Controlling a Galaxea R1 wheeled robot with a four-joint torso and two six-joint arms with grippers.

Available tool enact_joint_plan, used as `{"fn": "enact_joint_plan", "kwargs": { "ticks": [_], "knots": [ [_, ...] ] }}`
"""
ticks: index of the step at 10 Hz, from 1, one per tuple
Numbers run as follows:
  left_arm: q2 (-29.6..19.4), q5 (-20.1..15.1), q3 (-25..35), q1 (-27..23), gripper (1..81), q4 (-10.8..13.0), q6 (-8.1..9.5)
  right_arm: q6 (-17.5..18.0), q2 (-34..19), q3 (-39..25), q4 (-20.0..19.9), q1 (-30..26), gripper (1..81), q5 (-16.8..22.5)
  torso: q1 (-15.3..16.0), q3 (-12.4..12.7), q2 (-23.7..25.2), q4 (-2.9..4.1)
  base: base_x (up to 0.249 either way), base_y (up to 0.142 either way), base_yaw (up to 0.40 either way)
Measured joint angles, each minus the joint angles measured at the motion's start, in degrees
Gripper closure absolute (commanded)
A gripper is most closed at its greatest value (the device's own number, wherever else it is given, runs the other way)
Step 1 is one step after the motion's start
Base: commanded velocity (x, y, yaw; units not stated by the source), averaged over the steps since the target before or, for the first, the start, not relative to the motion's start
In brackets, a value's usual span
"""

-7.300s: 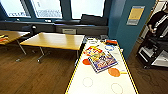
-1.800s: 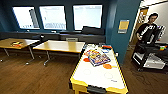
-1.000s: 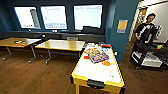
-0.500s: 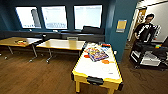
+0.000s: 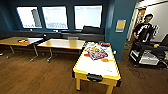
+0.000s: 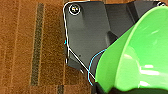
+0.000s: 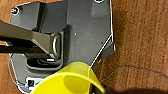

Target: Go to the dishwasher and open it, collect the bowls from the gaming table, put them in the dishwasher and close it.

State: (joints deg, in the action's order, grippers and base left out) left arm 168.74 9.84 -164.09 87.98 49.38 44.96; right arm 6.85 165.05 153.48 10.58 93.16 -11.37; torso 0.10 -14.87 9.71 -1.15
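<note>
— Claw state, both arms?

— Left claw: I read it as clamped on the rim of the green bowl. A dark part of the claw meets the rim, and the bowl hangs tilted over the robot's dark plate and the brown floor. Right claw: clamped the same way on the yellow bowl, again over the plate.

— Contents of the bowls?

— Green bowl: I see its smooth inner wall with light glints on it. Yellow bowl: I see part of the inner wall, plain yellow; the bottom is out of sight.

— Location of the gaming table?

— Lower centre of the head view. The gaming table has a white top, a yellow rim and yellow legs, with a black fitting on the near end. A colourful flat box lies on its far half, with orange discs beside it.

— Any readable writing?

— No. The print on the box is too blurred for me to read. A yellow sign sits on the blue wall at upper right; its text is also illegible. A person stands at the right edge.
</note>
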Motion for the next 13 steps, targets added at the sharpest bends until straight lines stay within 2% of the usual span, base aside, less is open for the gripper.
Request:
{"fn": "enact_joint_plan", "kwargs": {
  "ticks": [13],
  "knots": [
    [0.56, -0.06, 0.0, 0.79, 81.1, 0.0, -0.1, -0.02, 0.55, 0.18, 0.63, 0.46, 81.1, -0.06, -0.05, 0.0, 0.02, 0.0, -0.114, 0.0, 0.0]
  ]
}}
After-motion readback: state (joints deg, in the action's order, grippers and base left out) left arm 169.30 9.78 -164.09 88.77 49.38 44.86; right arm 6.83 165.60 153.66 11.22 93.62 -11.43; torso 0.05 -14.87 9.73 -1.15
